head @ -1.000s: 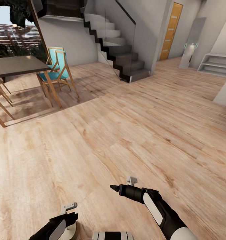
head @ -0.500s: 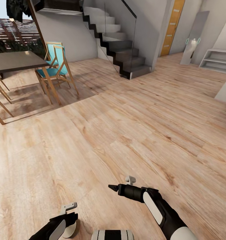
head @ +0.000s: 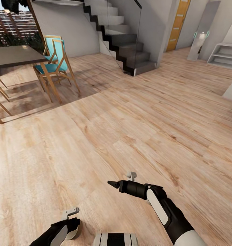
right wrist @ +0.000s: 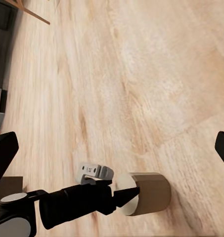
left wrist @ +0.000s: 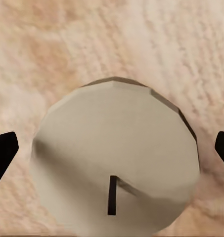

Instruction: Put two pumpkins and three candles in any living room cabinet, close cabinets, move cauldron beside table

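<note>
While in transit over wood floor (head: 129,112): left gripper (head: 72,222) clamps candle (left wrist: 116,163), six o'clock; right gripper (head: 112,184) empty, spread. Cabinet unsighted; carry level, avoid dining table (head: 13,56), ten o'clock.

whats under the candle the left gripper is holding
Bare wood floor lies beneath the pale candle, which the left gripper holds above the planks. The patch of floor straight below is covered by the candle itself, so nothing can be told there.
</note>
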Robot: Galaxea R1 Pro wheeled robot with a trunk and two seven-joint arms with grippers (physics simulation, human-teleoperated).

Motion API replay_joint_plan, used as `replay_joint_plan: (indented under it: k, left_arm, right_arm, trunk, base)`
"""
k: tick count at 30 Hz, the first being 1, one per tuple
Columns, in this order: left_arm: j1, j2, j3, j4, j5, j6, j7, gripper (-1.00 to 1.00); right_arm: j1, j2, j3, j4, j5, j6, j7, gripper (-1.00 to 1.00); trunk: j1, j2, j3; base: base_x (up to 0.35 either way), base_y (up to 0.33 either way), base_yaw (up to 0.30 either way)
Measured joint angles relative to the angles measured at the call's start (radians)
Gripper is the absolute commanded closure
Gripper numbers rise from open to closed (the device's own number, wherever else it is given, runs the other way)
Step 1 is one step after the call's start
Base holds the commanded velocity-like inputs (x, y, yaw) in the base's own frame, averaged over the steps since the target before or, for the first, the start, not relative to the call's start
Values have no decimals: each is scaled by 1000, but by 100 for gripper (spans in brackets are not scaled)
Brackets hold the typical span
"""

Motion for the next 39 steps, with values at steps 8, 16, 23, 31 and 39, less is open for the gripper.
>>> replay_joint_plan:
  k: [8, 16, 23, 31, 39]
  left_arm:
    - [0, 0, 0, 0, 0, 0, 0, -100]
    - [0, 0, 0, 0, 0, 0, 0, -100]
    - [0, 0, 0, 0, -3, 0, 0, -100]
    - [0, -1, 1, 0, -5, 0, 0, -100]
    - [-1, -1, 1, -6, -9, 0, 0, -100]
  right_arm:
    - [0, 0, 0, 0, 0, 0, 0, -100]
    - [0, 1, 0, 0, 0, 0, -1, -100]
    - [0, 2, 0, 0, 0, 0, -1, -100]
    - [0, 2, 0, 1, 0, 0, -1, -100]
    - [0, 2, 0, 2, 0, 0, -1, -100]
  trunk:
    - [2, -1, -16]
    - [2, -1, -16]
    - [4, -2, -31]
    - [4, -2, -31]
    - [6, -3, -50]
  base:
    - [0, 0, 0]
    - [0, 0, 0]
    - [0, 0, 0]
    - [0, 0, 0]
    - [0, 0, 0]
